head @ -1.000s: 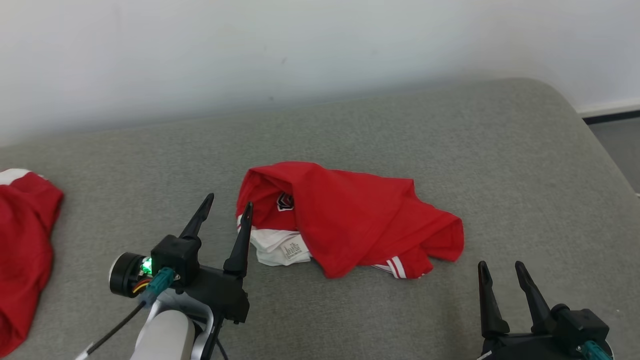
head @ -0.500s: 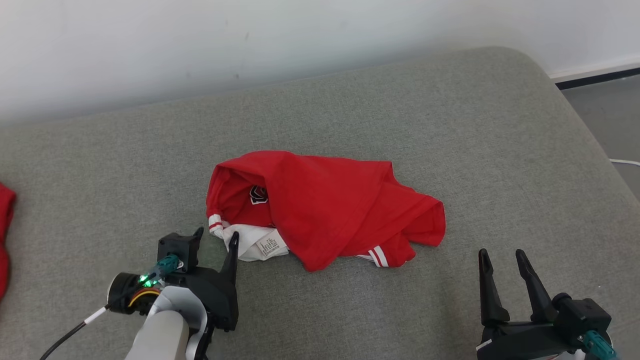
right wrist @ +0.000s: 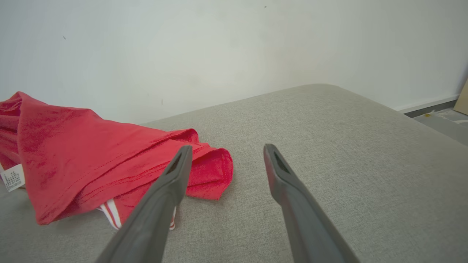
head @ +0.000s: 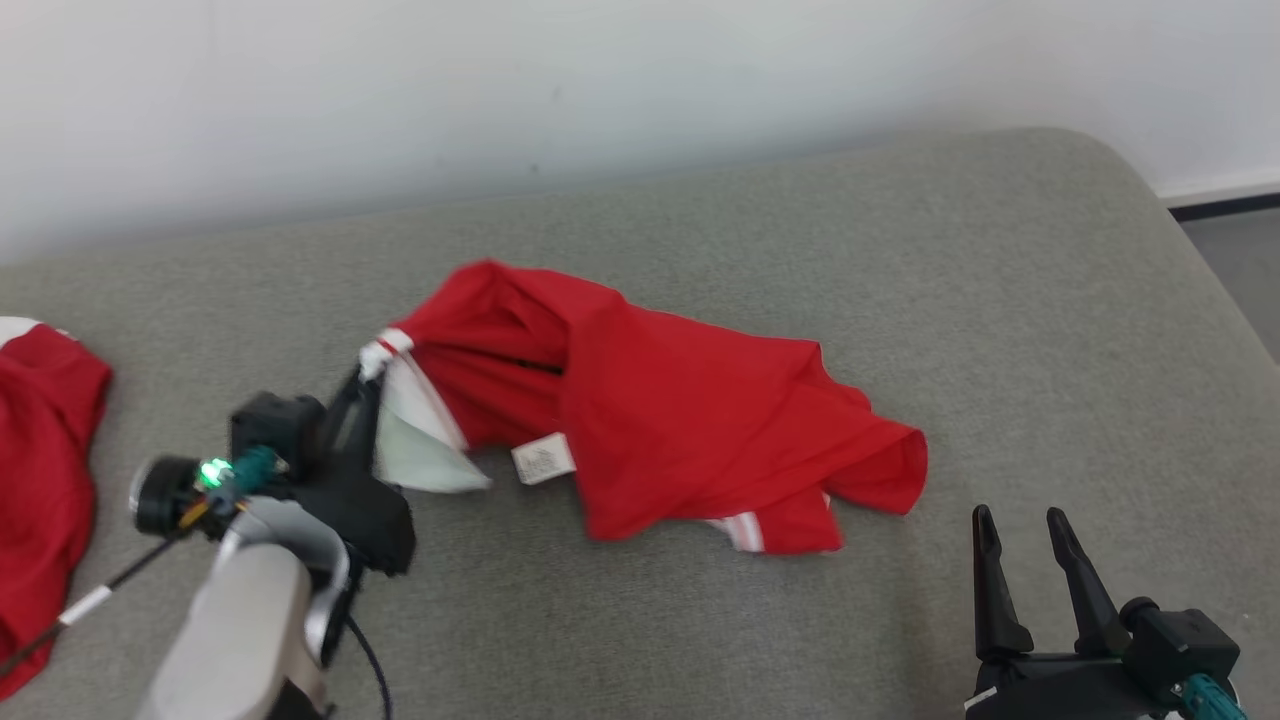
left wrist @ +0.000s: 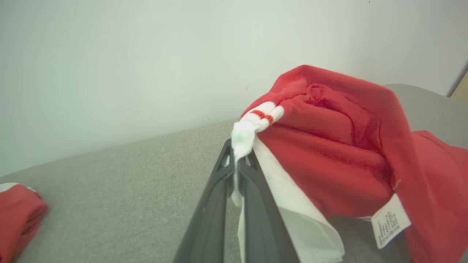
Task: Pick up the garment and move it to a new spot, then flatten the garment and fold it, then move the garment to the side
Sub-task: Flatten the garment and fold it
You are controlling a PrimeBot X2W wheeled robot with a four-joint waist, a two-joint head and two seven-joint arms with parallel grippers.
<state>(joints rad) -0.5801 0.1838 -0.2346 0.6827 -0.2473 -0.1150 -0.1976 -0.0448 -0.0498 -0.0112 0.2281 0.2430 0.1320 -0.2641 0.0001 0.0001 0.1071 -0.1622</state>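
A crumpled red garment (head: 690,430) with white, red-striped trim lies mid-cushion. My left gripper (head: 360,385) is shut on its white collar edge (left wrist: 244,137) and holds that corner raised off the grey cushion (head: 700,620); a white flap and a care label (head: 543,460) hang below. In the left wrist view the fingers (left wrist: 256,204) pinch the white cloth. My right gripper (head: 1020,525) stands open at the lower right, apart from the garment's right end (right wrist: 212,171), nothing between its fingers (right wrist: 164,197).
A second red garment (head: 40,480) lies at the cushion's left edge, also in the left wrist view (left wrist: 18,219). A white wall (head: 600,80) backs the cushion. The cushion's rounded right end drops to grey floor (head: 1235,270).
My left gripper has gone from open beside the collar to shut on it, then pulled it leftward, stretching the garment. The head camera shifted. The right gripper barely moved.
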